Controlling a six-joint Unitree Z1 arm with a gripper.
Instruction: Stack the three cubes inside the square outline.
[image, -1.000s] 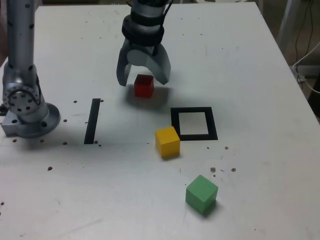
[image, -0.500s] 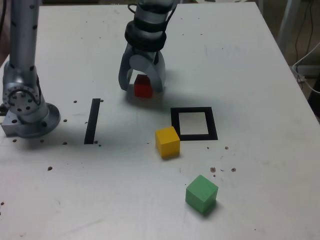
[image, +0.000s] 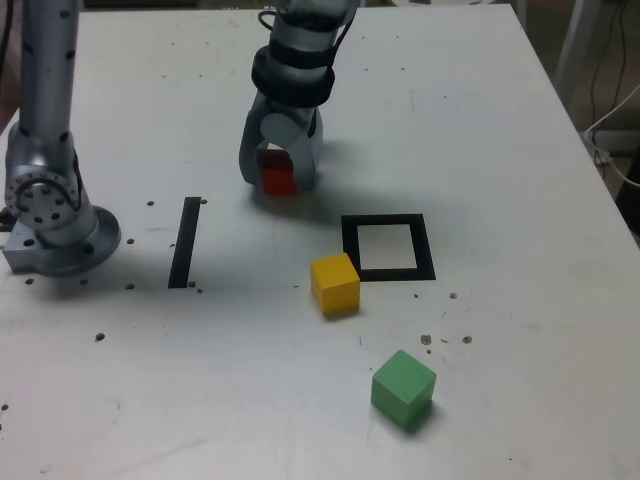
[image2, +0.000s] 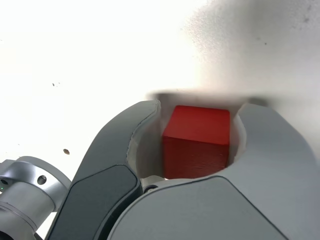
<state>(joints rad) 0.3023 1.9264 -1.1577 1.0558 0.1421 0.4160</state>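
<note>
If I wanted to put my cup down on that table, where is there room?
The widest bare stretch is the table on the exterior view's right, beyond the square outline. The near corner left of the green cube is open too. It's crowded where the gripper closes around the red cube, and around the yellow cube.

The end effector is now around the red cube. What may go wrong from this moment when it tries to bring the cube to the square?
1. In the wrist view the red cube seems to touch one side of the end effector with a small gap on the other, so it may twist or slip when lifted.
2. The yellow cube sits right beside the square outline; a low approach could knock it.
</note>
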